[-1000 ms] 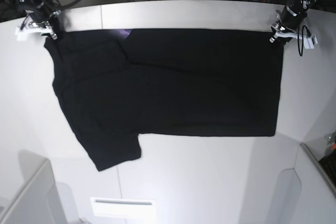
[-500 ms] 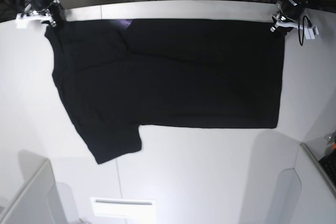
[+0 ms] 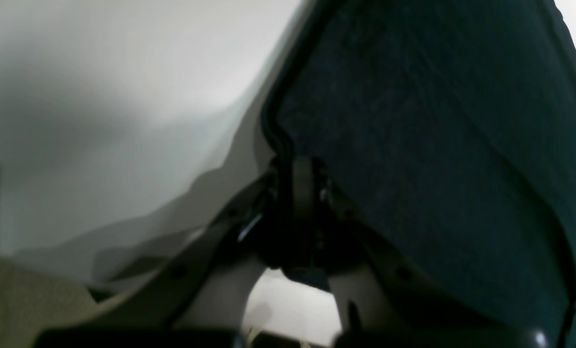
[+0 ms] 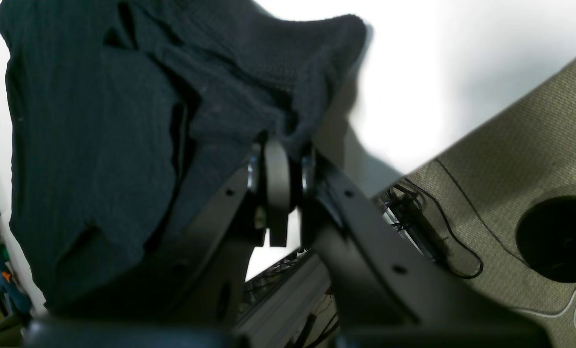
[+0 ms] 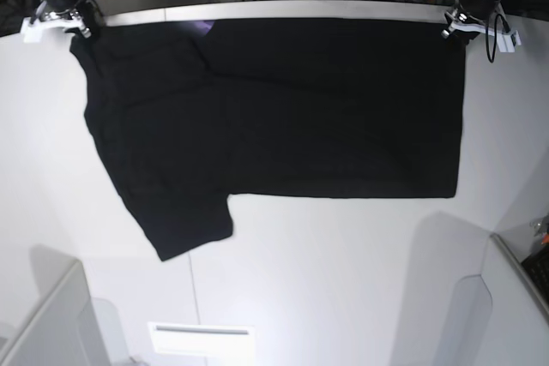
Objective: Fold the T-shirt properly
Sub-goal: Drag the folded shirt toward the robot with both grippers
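My left gripper (image 5: 453,30) and right gripper (image 5: 79,23) each pinch tight a far corner of the T-shirt (image 5: 283,117), holding its far edge up off the table (image 5: 343,280), so next I should probably fold it over evenly.

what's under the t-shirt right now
The white table lies under the black T-shirt, which is spread out with its far edge lifted. A purple sliver peeks out at its far edge. Anything else beneath the cloth is covered.
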Robot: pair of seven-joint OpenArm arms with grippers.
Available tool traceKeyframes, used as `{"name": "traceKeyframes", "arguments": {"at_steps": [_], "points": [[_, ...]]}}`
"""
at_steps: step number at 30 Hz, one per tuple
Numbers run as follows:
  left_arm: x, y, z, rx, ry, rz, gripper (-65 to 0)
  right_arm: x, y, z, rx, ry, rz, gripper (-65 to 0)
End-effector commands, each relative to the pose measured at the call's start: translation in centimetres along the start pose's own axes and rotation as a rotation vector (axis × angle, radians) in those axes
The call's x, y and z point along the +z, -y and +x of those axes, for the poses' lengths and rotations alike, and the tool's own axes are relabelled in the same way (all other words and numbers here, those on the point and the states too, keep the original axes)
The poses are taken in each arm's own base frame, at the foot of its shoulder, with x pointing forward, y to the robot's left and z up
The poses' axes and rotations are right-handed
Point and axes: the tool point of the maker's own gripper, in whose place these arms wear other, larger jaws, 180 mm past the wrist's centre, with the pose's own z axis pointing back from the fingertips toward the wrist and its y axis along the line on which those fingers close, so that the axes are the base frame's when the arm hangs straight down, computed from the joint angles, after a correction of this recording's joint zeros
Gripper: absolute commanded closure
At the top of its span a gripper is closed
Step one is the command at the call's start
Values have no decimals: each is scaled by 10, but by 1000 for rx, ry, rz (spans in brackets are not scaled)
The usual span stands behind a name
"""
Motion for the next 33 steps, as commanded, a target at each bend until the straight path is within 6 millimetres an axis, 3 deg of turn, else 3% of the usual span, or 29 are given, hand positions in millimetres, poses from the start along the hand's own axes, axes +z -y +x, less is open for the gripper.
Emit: {"name": "traceKeyframes", "arguments": {"at_steps": [1, 23, 25, 28, 31, 33], "points": [[8, -17, -1, -16, -16, 60, 0, 5, -3, 10, 21, 33, 7, 0], [14, -26, 4, -5, 2, 83, 0, 6, -1, 4, 15, -1, 4, 0], [16, -28, 7, -1, 13, 87, 0, 6, -2, 5, 14, 1, 6, -113], [20, -32, 17, 0, 42, 98, -237, 6, -2, 6, 15, 6, 6, -264], [28, -33, 33, -4, 89, 106, -428, 14, 4, 16, 3, 51, -14, -279], [34, -33, 43, -12, 120, 110, -502, 21, 5, 23, 1, 85, -26, -284]]}}
